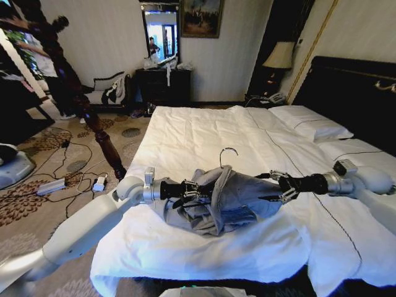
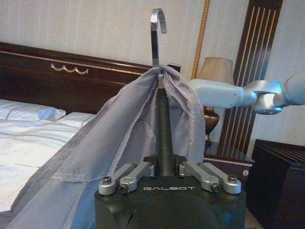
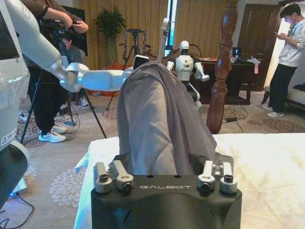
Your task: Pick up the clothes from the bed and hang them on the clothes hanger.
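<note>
The grey-blue clothes (image 1: 235,195) lie bunched on the bed (image 1: 198,133), draped over a black shoulder hanger with a metal hook (image 1: 228,153). My left gripper (image 1: 197,190) is at the garment's left end. In the left wrist view it (image 2: 165,167) is shut on the hanger's black bar, with the hook (image 2: 156,33) above and the clothes (image 2: 119,143) draped beside it. My right gripper (image 1: 278,185) is at the garment's right end, closing on the cloth-covered end (image 3: 162,167). The clothes hanger (image 1: 93,120), a dark turned-wood stand, rises off the bed's left side, and its pole (image 3: 224,62) stands beyond the bed's edge.
Pillows (image 1: 309,124) and a black headboard (image 1: 352,93) lie to the right. On the carpet to the left are cables and a power strip (image 1: 52,185). A dark dresser (image 1: 164,83) stands at the far wall. A tripod (image 3: 133,43) and people stand beyond the bed.
</note>
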Controlling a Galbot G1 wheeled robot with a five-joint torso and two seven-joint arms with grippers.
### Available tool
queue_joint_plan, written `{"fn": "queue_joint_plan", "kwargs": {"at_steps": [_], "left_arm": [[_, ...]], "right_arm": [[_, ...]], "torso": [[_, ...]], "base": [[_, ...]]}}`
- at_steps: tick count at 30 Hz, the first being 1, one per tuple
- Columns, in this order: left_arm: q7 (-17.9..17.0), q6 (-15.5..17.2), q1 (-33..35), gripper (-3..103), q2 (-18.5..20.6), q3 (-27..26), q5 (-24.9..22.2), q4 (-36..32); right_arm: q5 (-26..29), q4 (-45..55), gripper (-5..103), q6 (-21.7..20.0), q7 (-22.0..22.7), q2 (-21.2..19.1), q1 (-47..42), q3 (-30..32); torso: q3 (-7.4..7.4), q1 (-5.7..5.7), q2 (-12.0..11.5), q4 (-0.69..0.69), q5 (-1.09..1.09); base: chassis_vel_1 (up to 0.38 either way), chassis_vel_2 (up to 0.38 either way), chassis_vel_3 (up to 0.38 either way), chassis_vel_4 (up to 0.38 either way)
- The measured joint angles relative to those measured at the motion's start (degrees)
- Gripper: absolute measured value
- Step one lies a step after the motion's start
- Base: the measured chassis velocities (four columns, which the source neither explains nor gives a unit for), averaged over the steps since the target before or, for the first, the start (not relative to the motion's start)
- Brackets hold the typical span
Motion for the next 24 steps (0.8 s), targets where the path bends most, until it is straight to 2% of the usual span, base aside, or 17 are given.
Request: {"fn": "queue_joint_plan", "kwargs": {"at_steps": [2, 3, 4, 6, 8, 11, 12, 14, 24], "left_arm": [[0.1, 0.0, -0.2, 16, -0.1, 0.3, 0.0, 0.1], [0.1, -0.1, -0.5, 16, -0.2, 0.6, 0.0, 0.3], [0.2, -0.1, -0.7, 16, -0.4, 0.9, 0.0, 0.5], [0.2, -0.1, -1.1, 16, -0.8, 1.3, -0.1, 0.8], [0.2, -0.1, -1.3, 16, -0.8, 1.4, -0.1, 0.9], [0.3, -0.3, -2.0, 16, -1.2, 1.9, -0.1, 1.6], [0.3, -0.3, -2.0, 16, -1.2, 1.9, -0.1, 1.6], [0.4, -0.4, -2.3, 16, -1.3, 2.1, -0.1, 1.9], [0.1, -0.6, -3.5, 16, -1.4, 2.5, -1.0, 2.5]], "right_arm": [[-0.1, 0.0, 66, 0.0, 0.0, 0.0, 0.0, -0.1], [-0.1, 0.0, 56, 0.1, 0.0, 0.1, 0.1, -0.1], [-0.1, 0.0, 56, 0.1, 0.0, 0.1, 0.2, -0.2], [-0.2, 0.0, 44, 0.1, -0.1, 0.3, 0.2, -0.2], [-0.3, 0.0, 44, 0.1, -0.1, 0.3, 0.2, -0.2], [-0.5, 0.1, 29, 0.3, 0.0, 0.6, 0.2, -0.2], [-0.5, 0.1, 29, 0.3, 0.0, 0.6, 0.2, -0.2], [-0.6, 0.1, 19, 0.4, 0.0, 0.7, 0.2, -0.2], [-1.0, 0.2, 19, 0.6, 0.5, 1.0, 0.1, 0.0]], "torso": [[0.0, 0.0, 0.0, 0.0, 0.0], [0.0, 0.0, 0.0, -0.01, 0.0], [0.0, 0.0, 0.0, 0.0, 0.0], [0.0, 0.0, 0.0, 0.0, 0.0], [0.0, 0.0, 0.0, -0.01, 0.0], [0.0, 0.0, 0.0, 0.0, 0.0], [0.0, 0.0, 0.0, 0.0, 0.0], [0.0, 0.0, 0.0, -0.01, 0.0], [0.0, 0.0, 0.0, -0.01, 0.0]], "base": [[0.0, 0.0, 0.0, 0.0], [0.0, 0.0, 0.0, 0.0], [0.0, 0.0, 0.0, 0.0], [0.0, 0.0, 0.0, 0.0], [0.0, 0.0, 0.0, 0.0], [0.0, 0.0, 0.0, 0.0], [0.0, 0.0, 0.0, 0.0], [0.0, 0.0, 0.0, 0.0], [0.0, 0.0, 0.0, 0.0]]}}
